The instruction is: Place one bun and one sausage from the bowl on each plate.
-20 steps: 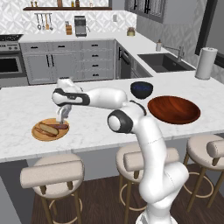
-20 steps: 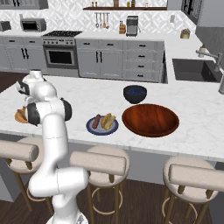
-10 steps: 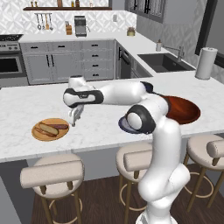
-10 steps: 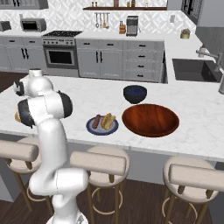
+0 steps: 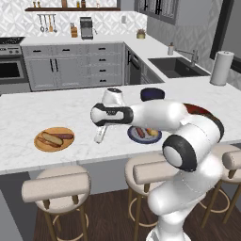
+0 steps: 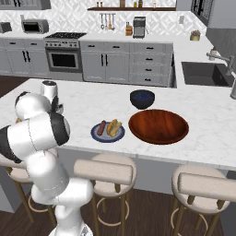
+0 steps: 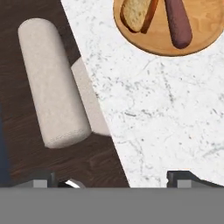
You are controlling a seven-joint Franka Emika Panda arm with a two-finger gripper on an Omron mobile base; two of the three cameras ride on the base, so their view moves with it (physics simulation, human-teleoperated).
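Observation:
The orange-tan wooden plate [image 5: 54, 140] lies at the counter's left front with a pale bun [image 5: 49, 138] and a sausage [image 5: 63, 136] on it. In the hand view this plate [image 7: 205, 33] is at the top, holding the bun [image 7: 136, 13] and sausage [image 7: 177, 22]. The blue-grey plate [image 5: 143, 135] [image 6: 107, 132] carries a sausage [image 6: 101, 127] and a golden bun [image 6: 114, 127]. My gripper [image 5: 99, 138] [image 7: 116, 179] hangs between the two plates near the counter's front edge, open, with nothing between its fingertips.
A large red-brown wooden bowl [image 6: 158, 126] sits right of the blue-grey plate, with a small dark blue bowl [image 6: 142, 98] behind it. Bar stools [image 7: 52, 87] stand under the counter's front edge [image 7: 98, 100]. A sink [image 5: 176, 66] is at the back right.
My arm has swung right, carrying the open gripper away from the wooden plate toward the middle of the counter. Bun and sausage stay on that plate.

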